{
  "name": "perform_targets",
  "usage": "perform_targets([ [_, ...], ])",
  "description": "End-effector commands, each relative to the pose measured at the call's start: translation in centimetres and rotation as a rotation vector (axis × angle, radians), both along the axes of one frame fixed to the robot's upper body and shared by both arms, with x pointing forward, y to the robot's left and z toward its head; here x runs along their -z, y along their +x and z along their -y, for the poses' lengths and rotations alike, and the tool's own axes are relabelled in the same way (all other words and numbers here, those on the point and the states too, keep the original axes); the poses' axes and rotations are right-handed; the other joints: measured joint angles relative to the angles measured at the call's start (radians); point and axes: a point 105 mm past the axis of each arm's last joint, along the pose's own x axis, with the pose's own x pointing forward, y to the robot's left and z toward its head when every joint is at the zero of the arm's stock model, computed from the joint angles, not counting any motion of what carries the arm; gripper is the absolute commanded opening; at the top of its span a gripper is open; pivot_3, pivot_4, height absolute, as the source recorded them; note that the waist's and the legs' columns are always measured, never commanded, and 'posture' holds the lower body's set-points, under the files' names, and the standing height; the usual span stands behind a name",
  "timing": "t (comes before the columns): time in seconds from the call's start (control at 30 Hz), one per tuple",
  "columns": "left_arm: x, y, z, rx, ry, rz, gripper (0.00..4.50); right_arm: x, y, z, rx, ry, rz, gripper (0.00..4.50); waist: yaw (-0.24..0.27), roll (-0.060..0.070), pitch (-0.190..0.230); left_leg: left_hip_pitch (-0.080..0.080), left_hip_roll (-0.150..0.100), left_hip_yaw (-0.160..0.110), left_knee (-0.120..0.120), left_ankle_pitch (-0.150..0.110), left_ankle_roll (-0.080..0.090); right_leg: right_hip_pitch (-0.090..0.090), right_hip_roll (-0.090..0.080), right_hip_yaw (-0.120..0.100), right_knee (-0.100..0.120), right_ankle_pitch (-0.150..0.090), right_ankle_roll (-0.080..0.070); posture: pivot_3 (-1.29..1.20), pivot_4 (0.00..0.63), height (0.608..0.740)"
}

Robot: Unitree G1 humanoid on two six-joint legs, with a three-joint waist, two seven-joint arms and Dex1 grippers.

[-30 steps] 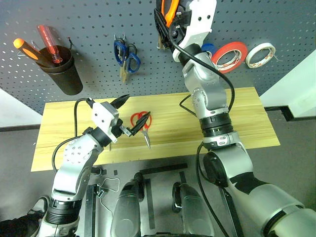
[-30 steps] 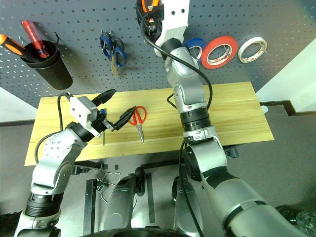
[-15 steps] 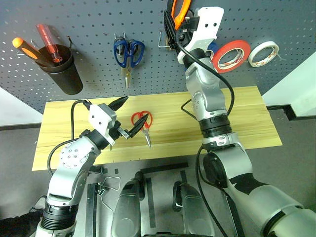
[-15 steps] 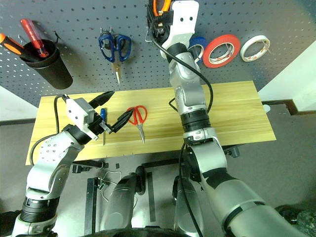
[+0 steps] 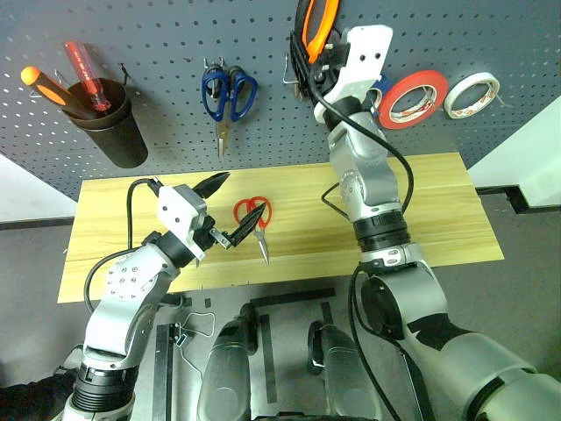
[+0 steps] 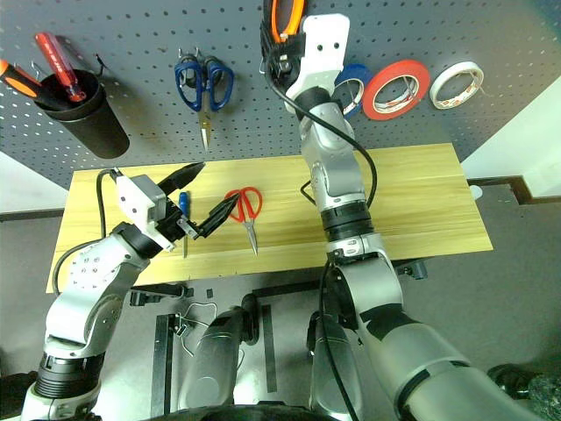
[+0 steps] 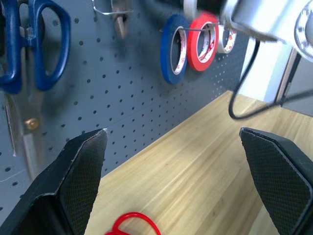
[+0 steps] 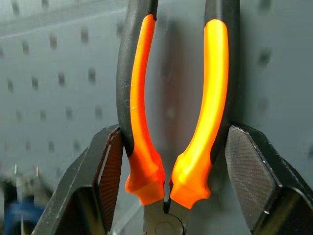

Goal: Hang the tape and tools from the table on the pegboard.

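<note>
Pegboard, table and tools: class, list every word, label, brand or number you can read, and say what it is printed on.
None can be read.
Pegboard: only holes and hooks.
Red tape, pliers, red-handled scissors: no lettering can be made out.
Table: bare wood.

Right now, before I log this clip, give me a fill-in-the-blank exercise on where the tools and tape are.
1. The red scissors lie on the ____.
2. The pliers, between the right gripper's jaws, have orange-and-____ handles.
3. The red tape hangs between the white roll and the ____ roll.
4. The left gripper's jaws stand ____, holding nothing.

Missing words: table; black; blue; open
</note>
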Motion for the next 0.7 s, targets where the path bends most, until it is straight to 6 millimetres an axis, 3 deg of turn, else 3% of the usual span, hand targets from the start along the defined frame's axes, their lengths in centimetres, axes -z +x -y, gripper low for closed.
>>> perform_targets([
  [0.03,-0.7,-0.3,0.3,0.012,-0.009,0.041,4.50,-2.9,-1.5,0.0,-0.006,0.011,0.105,4.37,-0.001,0.000,0.000,0.000,0.000,0.000,0.000,0.000,0.000,0.000,0.000,0.000,0.000,0.000,0.000,0.11,0.366,0.717],
  [0.37,0.1,0.0,1.2,0.047,-0.022,0.033,4.50,-2.4,-1.5,0.4,0.016,-0.038,0.093,4.48,-0.002,0.000,0.000,0.000,0.000,0.001,-0.001,0.000,0.000,-0.001,0.000,0.000,-0.001,0.000,0.000,0.08,0.328,0.717],
  [0.53,2.9,-3.0,3.9,0.264,0.061,-0.066,4.50,-0.3,-2.4,1.2,0.023,-0.048,0.065,4.48,-0.001,-0.002,-0.005,0.000,0.000,0.002,-0.003,0.003,-0.004,0.000,0.000,0.000,-0.002,0.000,0.000,0.11,0.263,0.717],
  [0.7,3.6,-2.9,4.1,0.266,0.072,-0.069,4.50,1.3,-3.6,2.2,0.041,-0.070,0.042,4.48,-0.001,-0.004,-0.014,-0.001,-0.002,0.005,-0.003,0.003,-0.006,-0.001,0.000,-0.001,-0.002,0.000,0.000,0.13,0.205,0.717],
])
